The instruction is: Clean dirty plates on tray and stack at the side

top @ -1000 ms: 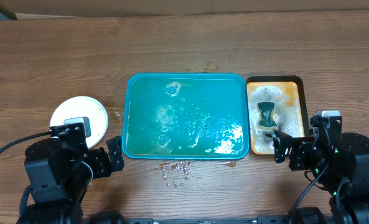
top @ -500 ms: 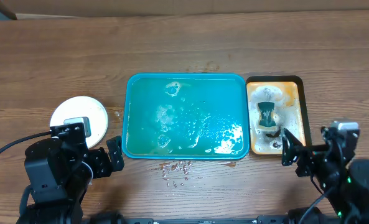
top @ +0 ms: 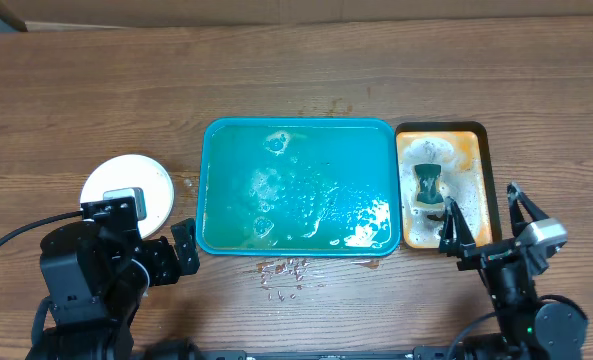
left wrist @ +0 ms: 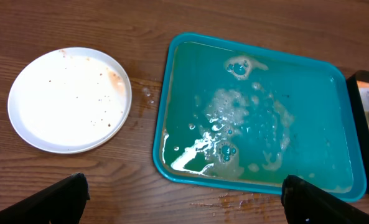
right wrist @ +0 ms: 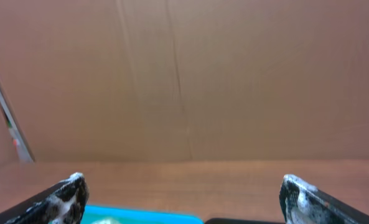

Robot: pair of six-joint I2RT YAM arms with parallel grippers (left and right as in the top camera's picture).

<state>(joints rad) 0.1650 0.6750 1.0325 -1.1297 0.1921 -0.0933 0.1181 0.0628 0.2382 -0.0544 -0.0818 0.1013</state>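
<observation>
- The blue tray (top: 298, 135) lies in the middle of the table (top: 276, 70), nearer the front edge than the back, with its long sides parallel to that edge
- Soapy water covers the floor of the blue tray, with white glare in its front right corner and smaller patches of bubbles toward its middle and back
- 1 white plate (left wrist: 69, 99) sits flat on the table toward the front left corner, to the left of the blue tray and clear of it; a brown-orange smear (left wrist: 114, 78) marks its rim on the side facing the tray, and dark specks dot its middle
- From above, the left arm covers part of the plate, and I cannot tell whether more plates lie under it
- An orange tray (top: 466, 140) with a black rim lies along the right side of the blue tray, close against it, and holds a dark green sponge (top: 428, 185) amid suds
- Brown droplets (top: 281, 270) speckle the table just in front of the blue tray
- The left gripper (left wrist: 184, 180) hangs near the front edge, between plate and blue tray, fingers spread wide and holding nothing
- The right gripper (top: 484, 222) is raised over the front right corner of the orange tray, fingers (right wrist: 69, 196) spread wide, suds on the tips, nothing between them
- Its camera faces a brown cardboard wall (right wrist: 184, 81) behind the table
</observation>
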